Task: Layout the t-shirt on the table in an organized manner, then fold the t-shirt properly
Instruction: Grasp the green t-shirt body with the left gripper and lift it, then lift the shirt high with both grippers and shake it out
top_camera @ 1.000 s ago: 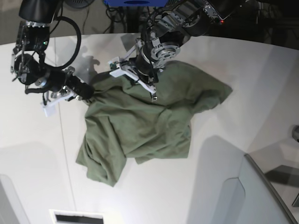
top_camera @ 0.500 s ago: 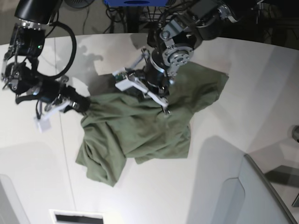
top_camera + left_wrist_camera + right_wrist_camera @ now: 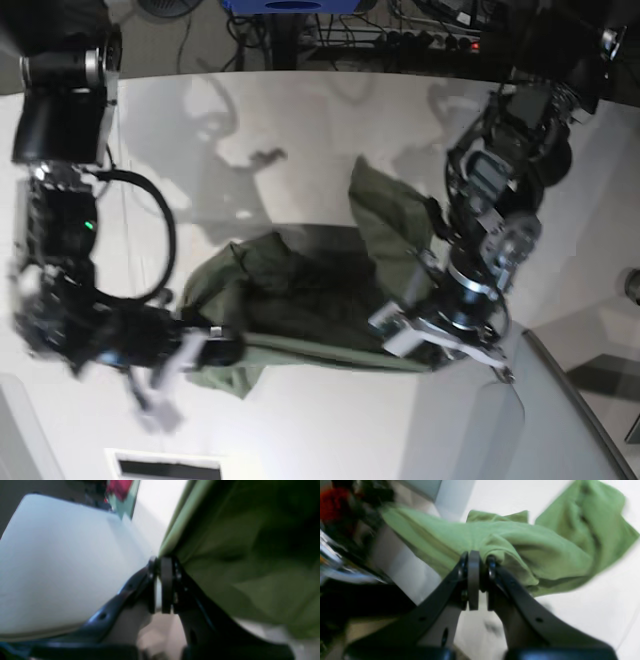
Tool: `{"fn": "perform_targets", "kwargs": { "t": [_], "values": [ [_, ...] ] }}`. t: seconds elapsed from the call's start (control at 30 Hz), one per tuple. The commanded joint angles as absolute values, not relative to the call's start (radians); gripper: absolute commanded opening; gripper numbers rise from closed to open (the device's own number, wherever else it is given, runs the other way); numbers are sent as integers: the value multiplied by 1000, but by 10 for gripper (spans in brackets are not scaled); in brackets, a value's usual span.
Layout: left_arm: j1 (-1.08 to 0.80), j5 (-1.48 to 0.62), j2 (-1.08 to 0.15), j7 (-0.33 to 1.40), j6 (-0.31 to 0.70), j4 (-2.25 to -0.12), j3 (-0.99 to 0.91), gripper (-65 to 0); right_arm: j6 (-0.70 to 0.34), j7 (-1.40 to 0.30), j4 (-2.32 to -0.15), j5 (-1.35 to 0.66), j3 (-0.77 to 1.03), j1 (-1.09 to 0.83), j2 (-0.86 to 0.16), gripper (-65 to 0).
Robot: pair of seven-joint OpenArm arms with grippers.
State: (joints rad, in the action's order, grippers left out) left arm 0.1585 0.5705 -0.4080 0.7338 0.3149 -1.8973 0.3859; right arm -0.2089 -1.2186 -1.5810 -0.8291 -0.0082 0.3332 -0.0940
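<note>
The olive-green t-shirt (image 3: 310, 290) hangs stretched between both arms above the white table (image 3: 300, 130), its lower hem pulled into a taut line. At the left end of that hem my right gripper (image 3: 225, 350) is shut on the cloth. My left gripper (image 3: 432, 358) is shut on the right end. In the right wrist view the gripper (image 3: 477, 560) pinches a bunched fold of the t-shirt (image 3: 520, 545). In the left wrist view the gripper (image 3: 162, 560) clamps the hemmed edge of the t-shirt (image 3: 237, 555). One part of the shirt rises in a peak behind.
A grey translucent panel (image 3: 560, 420) stands at the near right, close to the left arm. A white slotted piece (image 3: 165, 465) lies at the near edge. Cables and a blue object (image 3: 290, 5) sit behind the table.
Both arms have swung from the far side toward the near edge and spread apart. The shirt went from a crumpled heap to a lifted sheet with a taut hem.
</note>
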Motion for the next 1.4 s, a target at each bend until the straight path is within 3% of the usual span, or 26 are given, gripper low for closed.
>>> {"fn": "perform_targets", "kwargs": {
  "t": [0.0,0.17,0.3,0.6,0.83,1.1,1.2,1.27,1.37],
  "values": [
    [203,630,-433,777,292,-1913,331,-650,-203,-1181,-1558,-803,-45,395,-105,-630],
    [306,631,-444,777,418,-1913,163,-650,-203,-1035,-1300,-796,-246,601,-58,-630],
    [384,631,-473,777,450,-1910,122,-650,-203,-929,-1164,-794,-348,742,-47,-630],
    [573,631,-588,782,453,-1906,111,-650,-211,-796,-1133,-794,-383,921,-54,-630],
    [427,631,-579,782,455,-1906,124,-650,-205,-905,-1124,-794,-378,860,-54,-630],
    [260,624,-432,774,452,-1850,136,-650,-205,-909,-1133,-794,-375,765,-90,-630],
    [240,622,-392,771,450,-1758,226,-444,-205,-909,-1133,-794,-377,757,-90,-630],
    [242,622,-377,745,449,-1685,282,-405,-205,-909,-1133,-794,-375,748,-90,-630],
    [246,622,-337,621,449,-1544,295,-398,-205,-909,-1133,-794,-381,745,-90,-630]
  ]
}}
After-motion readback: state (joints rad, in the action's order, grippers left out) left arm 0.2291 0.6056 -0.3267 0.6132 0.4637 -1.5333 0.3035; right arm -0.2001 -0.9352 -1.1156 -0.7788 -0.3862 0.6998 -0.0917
